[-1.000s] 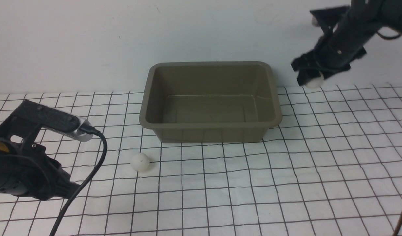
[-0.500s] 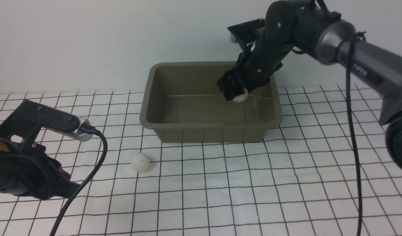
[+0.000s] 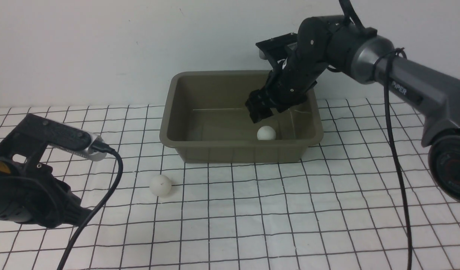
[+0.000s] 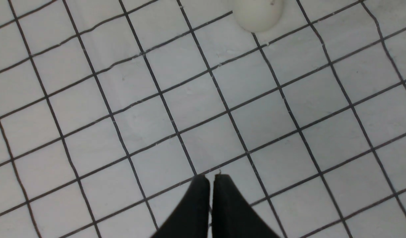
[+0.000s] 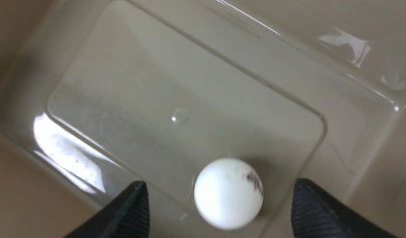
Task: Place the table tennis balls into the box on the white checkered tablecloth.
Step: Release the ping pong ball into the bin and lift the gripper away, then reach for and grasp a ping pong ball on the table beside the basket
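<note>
R jaws spread wide, empty, above box (image 3: pixel 237 153) interior; logo ball (image 3: pixel 266 132) inside nr front wall, clear of them. Lift R arm straight up, mind rim. 2nd ball (image 3: pixel 160 185) on checkered tablecloth (image 3: pixel 327 210), front-left of box; L jaws pressed together, empty, nearby. Spread them before straddling it

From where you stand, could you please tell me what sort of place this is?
Probably a lab robot test bench: a white cloth with a thin black grid below a bare white wall, a black left robot arm and a right robot arm, and one olive-green plastic tub.
</note>
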Controlling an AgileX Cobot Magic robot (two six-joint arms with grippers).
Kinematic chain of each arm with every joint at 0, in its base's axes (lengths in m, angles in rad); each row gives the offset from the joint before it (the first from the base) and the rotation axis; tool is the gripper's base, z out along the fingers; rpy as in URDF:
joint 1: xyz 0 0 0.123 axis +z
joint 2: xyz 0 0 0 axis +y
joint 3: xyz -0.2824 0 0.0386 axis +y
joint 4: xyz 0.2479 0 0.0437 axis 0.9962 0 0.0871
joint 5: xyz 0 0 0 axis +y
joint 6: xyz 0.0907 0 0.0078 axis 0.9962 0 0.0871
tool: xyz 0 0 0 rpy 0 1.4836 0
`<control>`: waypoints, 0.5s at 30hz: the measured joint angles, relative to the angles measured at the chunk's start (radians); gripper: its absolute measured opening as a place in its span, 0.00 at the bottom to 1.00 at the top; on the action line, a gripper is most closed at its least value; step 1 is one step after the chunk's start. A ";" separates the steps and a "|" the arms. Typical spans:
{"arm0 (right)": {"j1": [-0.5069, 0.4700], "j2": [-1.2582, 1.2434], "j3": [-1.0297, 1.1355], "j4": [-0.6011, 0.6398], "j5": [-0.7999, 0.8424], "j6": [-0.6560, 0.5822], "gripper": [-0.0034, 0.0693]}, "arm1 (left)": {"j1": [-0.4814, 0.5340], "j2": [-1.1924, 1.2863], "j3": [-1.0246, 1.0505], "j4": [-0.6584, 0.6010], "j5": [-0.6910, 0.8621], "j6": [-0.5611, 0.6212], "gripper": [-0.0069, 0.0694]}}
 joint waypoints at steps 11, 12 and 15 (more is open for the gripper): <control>-0.039 -0.263 -0.149 0.003 0.166 0.006 0.78 | -0.001 0.160 -0.094 -0.277 -0.071 0.232 0.36; -0.045 -0.302 -0.152 0.003 0.174 0.006 0.78 | -0.002 0.211 -0.122 -0.312 -0.074 0.269 0.44; -0.059 -0.413 -0.148 -0.001 0.188 0.006 0.78 | -0.002 0.311 -0.191 -0.353 -0.068 0.321 0.59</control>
